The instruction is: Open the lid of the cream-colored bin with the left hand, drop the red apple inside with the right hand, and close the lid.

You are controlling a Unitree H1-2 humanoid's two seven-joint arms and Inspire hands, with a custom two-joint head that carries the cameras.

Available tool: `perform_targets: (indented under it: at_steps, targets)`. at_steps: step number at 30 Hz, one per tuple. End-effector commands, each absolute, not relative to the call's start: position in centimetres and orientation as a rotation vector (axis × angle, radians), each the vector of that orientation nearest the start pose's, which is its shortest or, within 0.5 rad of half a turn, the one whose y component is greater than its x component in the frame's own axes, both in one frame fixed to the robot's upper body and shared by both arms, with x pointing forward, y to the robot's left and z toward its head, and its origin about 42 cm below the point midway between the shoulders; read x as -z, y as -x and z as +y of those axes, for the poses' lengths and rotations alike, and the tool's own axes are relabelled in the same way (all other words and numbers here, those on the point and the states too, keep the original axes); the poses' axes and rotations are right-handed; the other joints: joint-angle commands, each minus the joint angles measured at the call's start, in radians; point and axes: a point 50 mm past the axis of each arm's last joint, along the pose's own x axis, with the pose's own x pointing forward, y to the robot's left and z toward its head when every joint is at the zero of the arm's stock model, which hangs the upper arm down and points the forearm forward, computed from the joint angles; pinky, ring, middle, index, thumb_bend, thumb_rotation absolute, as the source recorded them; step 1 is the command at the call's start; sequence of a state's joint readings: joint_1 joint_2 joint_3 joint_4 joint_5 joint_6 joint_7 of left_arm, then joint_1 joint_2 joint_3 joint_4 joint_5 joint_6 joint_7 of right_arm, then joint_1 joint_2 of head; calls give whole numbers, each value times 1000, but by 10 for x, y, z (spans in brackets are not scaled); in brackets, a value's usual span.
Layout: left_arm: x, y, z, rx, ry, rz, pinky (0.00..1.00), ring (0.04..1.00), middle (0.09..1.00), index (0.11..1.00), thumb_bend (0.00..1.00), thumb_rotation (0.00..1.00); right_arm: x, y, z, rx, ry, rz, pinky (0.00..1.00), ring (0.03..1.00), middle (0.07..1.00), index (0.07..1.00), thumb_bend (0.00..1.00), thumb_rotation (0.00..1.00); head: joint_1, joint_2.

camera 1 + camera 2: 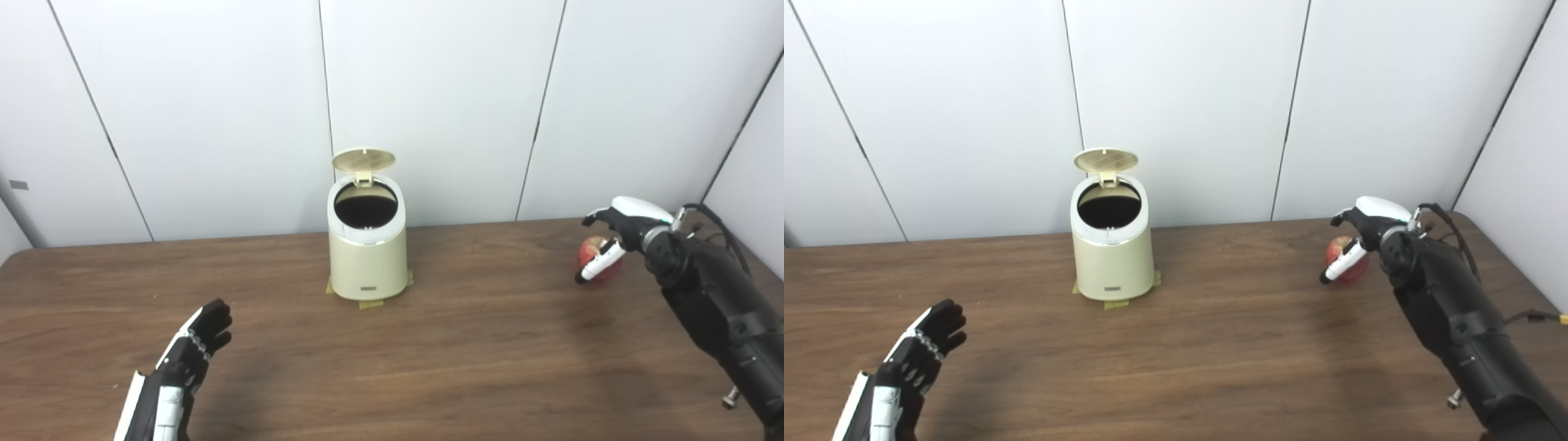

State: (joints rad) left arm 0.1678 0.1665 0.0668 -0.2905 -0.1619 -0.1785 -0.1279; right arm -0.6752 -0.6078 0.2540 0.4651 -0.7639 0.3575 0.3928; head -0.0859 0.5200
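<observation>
Two hands were out over the table (429, 367). Cream bin (367, 257) stood centre-back w/ lid (364, 160) already up. Left hand (196, 343) idled near-left, fingers spread, holding nothing. Right hand (612, 239) arched over the red apple (597, 254) far right, fingers apart, not closed yet. Apple prob. firm, smooth, rolls easily; grip round its sides.

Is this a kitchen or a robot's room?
Probably a robot test room, not a kitchen. Plain white wall panels stand behind a wooden table, and the cream-colored bin is taped down, with just a red apple nearby.
</observation>
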Motion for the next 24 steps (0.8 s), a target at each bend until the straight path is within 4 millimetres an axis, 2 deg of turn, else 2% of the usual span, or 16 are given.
perform_targets:
  at_steps: [1,6,9,16,19,22,24]
  targets:
    - [-165,-223,269,75,-50,-381,891,905,899,880,670,904,-268,-486,-380,13,1358,294,699,852,900,843,948,209,1,2]
    - [-165,-221,267,90,-73,-371,854,893,891,866,639,877,-261,-492,-373,6,1376,320,725,864,909,895,899,187,7,7]
    - [-165,-220,266,90,-70,-366,843,882,880,853,622,860,-258,-497,-372,-15,1390,318,649,824,903,900,893,202,11,10]
    - [-166,-218,265,79,-76,-370,843,877,871,847,622,872,-254,-513,-371,-51,1413,376,620,783,885,860,915,198,14,16]
    - [-166,-218,264,75,-75,-370,844,877,869,844,624,870,-257,-516,-369,-50,1417,405,622,811,897,844,897,167,18,15]
    - [-166,-218,264,76,-78,-371,842,878,871,845,625,870,-257,-517,-371,-49,1445,392,582,786,870,819,894,131,19,17]
    - [-167,-218,264,73,-79,-372,841,875,869,843,628,869,-253,-517,-373,-19,1498,346,560,729,811,789,890,84,19,17]
